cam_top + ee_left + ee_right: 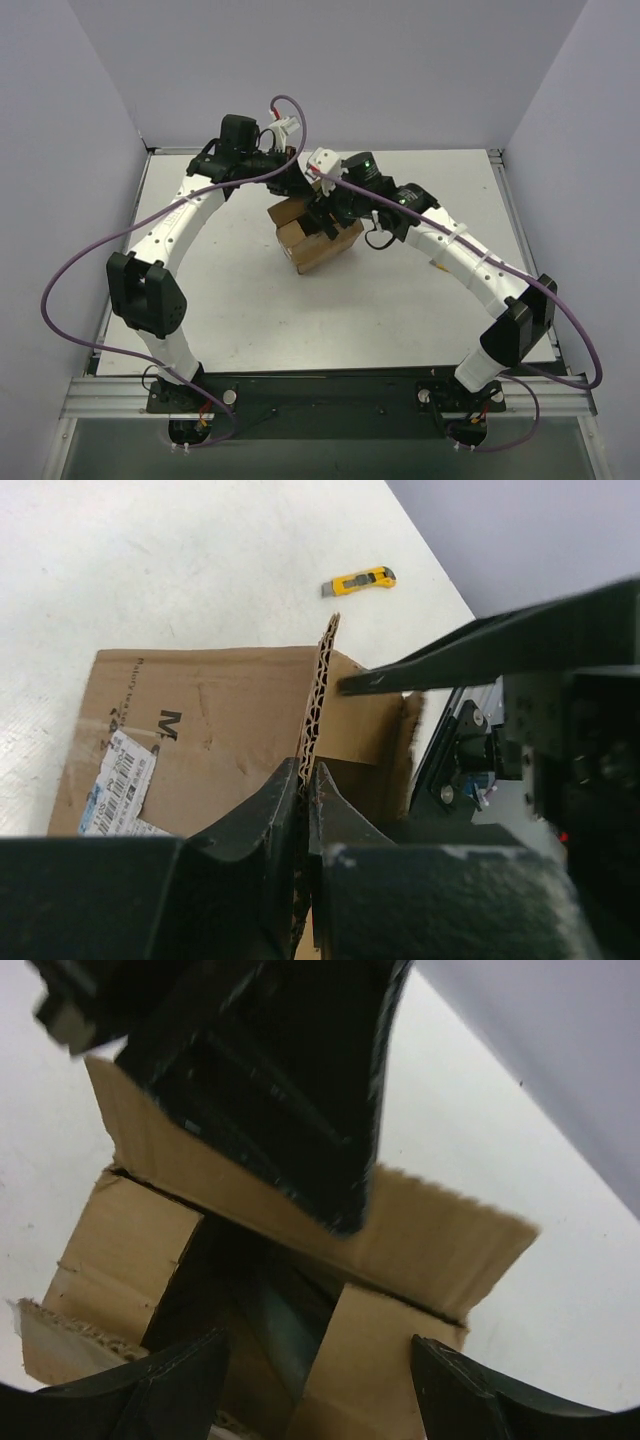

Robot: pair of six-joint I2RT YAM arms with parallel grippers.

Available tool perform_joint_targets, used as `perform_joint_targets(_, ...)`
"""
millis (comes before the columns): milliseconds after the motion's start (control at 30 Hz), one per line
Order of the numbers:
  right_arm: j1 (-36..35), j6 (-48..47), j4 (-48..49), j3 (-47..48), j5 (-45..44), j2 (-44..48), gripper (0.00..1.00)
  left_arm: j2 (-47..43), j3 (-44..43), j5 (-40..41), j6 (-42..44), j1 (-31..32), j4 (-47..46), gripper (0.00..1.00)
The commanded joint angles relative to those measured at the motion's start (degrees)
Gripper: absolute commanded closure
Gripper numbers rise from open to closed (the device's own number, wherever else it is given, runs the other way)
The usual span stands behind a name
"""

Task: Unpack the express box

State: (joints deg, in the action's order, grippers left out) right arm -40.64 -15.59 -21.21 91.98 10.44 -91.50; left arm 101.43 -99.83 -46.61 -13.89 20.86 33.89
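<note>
The express box [312,243], a brown cardboard carton, stands mid-table with its top flaps open. In the left wrist view its side [230,720] carries dark print and a white label. My left gripper [307,772] is shut on the edge of an upright flap [322,680]; from above it [298,180] is at the box's far side. My right gripper [320,1370] is open just above the box opening [240,1290], with a greyish object dimly visible in the dark interior. From above, the right gripper [323,212] hangs over the box top.
A yellow-and-black utility knife [360,581] lies on the white table to the right of the box. Grey walls enclose the table on the left, back and right. The two wrists are close together over the box.
</note>
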Motion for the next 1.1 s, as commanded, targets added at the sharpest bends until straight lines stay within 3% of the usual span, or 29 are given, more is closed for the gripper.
perform_joint_targets(0, -4.1, -0.6, -1.6, -4.3, -10.2, 3.2, 0.25, -2.8, -1.9, 1.9, -2.0, -0.3, -0.7, 1.0)
perform_joint_targets(267, -6.5, -8.4, 2.4, -9.3, -25.4, 3.9, 0.27, -2.9, -0.9, -0.2, -3.1, -0.3, -2.2, 1.0)
perform_joint_targets(400, -5.1, -12.3, 4.5, -10.3, -28.5, 3.1, 0.32, -3.3, 0.1, -0.7, -2.8, -0.4, -2.4, 1.0)
perform_joint_targets(700, 2.7, -9.0, -0.3, -3.7, -25.7, 3.7, 0.39, -3.6, 1.7, -0.7, 0.0, -0.2, -1.0, 1.0)
perform_joint_targets(867, 6.5, -6.6, -3.2, -2.2, -18.8, 4.0, 0.42, -3.9, 2.0, 0.1, 0.9, 0.0, -0.3, 1.0)
perform_joint_targets(933, 6.0, -5.1, -4.2, -0.8, -14.2, 4.8, 0.36, -3.7, 1.9, 0.5, 0.6, 0.1, -0.2, 1.0)
perform_joint_targets(1067, -0.3, -2.4, -2.5, -1.4, -14.7, 4.3, 0.25, -3.1, 1.6, 1.1, -0.3, 0.8, -0.8, 1.0)
